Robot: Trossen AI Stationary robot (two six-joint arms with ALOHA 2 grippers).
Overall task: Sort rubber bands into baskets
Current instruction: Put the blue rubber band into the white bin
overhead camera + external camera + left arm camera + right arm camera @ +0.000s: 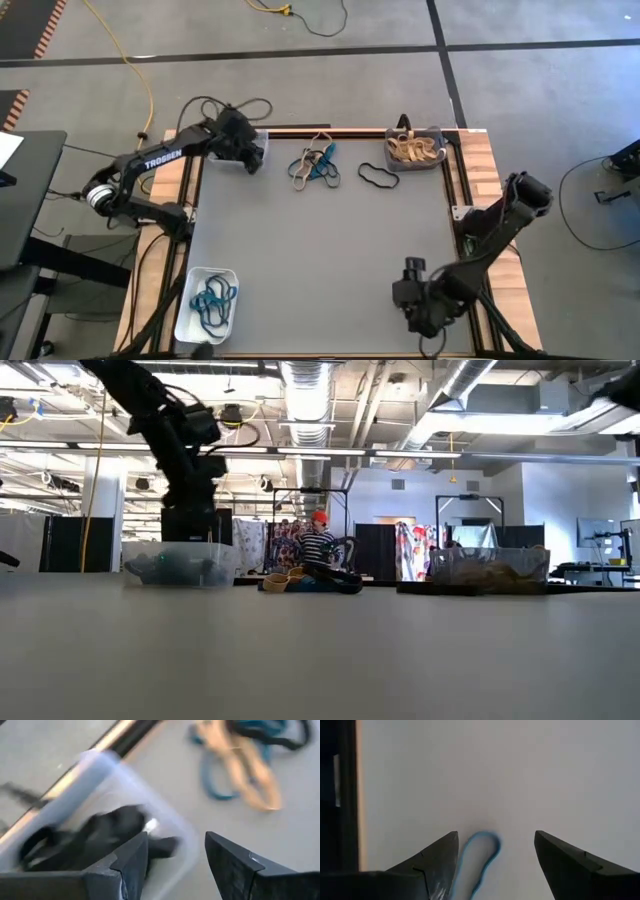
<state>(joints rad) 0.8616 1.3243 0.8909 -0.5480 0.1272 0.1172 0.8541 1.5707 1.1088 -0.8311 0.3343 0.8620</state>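
Note:
My left gripper (253, 156) (175, 837) hangs open over the clear basket (262, 136) (100, 760) at the far left. Black rubber bands (100, 835) lie in that basket. A mixed pile of teal, tan and black bands (315, 165) (240, 765) lies on the mat beside it, and one black band (378, 177) lies farther right. My right gripper (412, 272) (495, 836) is open above the mat's near right part. A teal band (481, 854) shows between its fingers. My right gripper has the teal band's loop (487, 837) showing between its open fingers, running down beside one finger (440, 865). I cannot tell whether the band touches that finger or lies on the mat below.
The dark grey basket (440, 135) (490, 568) with tan bands stands at the far right. The white basket (212, 270) with teal bands (212, 298) stands at the near left. The grey mat's middle (320, 250) is bare. People and racks show far behind the table.

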